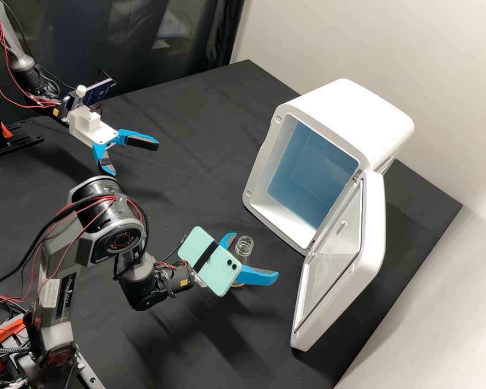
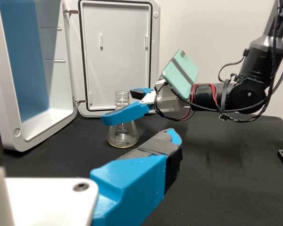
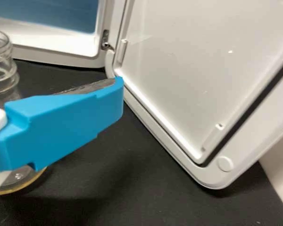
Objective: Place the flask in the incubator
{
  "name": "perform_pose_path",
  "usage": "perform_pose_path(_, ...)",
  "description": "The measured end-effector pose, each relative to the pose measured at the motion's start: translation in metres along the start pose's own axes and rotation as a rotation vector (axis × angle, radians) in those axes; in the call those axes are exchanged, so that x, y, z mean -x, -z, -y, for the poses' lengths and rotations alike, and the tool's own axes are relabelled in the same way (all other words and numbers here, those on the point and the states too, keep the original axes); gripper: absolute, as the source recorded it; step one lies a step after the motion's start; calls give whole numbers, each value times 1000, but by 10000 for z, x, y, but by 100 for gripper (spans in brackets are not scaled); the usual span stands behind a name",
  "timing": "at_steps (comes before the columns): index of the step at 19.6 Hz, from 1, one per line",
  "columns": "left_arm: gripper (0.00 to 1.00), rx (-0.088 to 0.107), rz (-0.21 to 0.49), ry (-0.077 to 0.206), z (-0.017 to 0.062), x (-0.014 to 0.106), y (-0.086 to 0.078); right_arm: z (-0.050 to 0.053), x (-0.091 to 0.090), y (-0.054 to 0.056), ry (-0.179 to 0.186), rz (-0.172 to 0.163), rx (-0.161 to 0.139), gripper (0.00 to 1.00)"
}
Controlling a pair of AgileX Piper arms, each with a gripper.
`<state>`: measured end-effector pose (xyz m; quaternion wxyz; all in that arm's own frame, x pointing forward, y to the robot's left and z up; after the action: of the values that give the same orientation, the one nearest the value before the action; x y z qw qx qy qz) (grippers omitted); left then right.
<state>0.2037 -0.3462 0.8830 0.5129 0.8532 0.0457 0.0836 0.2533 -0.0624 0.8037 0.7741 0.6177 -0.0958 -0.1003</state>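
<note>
Although the right claw [image 1: 254, 258] sits wide around the flask [image 1: 244, 246], which stands on the bench [image 1: 200, 119] beside the open incubator [image 1: 351, 116], apparently ungripped, lifting and placing inside remain outstanding.

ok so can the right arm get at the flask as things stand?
Probably yes. The right claw is open and straddles the flask, one finger on each side, with nothing else between them. The flask stands upright on the bench, clear of the incubator door.
</note>
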Motion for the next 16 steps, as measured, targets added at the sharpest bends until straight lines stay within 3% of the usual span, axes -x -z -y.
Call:
perform_pose_path(1, 100, 0, 0, 0, 0, 0, 0, 31, -11, -6, 12, 2, -2, 100)
perform_pose_path(3, 100, 0, 0, 0, 0, 0, 0, 89, -33, -12, 34, 5, -35, 100)
perform_pose_path(7, 100, -3, 1, -5, -11, 3, -5, 173, -105, 82, 61, -31, -67, 100)
perform_pose_path(11, 100, -6, 2, -9, -23, 7, -11, 272, -144, 144, 94, -54, -67, 100)
perform_pose_path(15, 100, -6, 2, -9, -23, 7, -11, 284, -146, 147, 95, -57, -71, 100)
perform_pose_path(16, 100, -6, 2, -9, -23, 7, -11, 283, -147, 147, 94, -57, -71, 0)
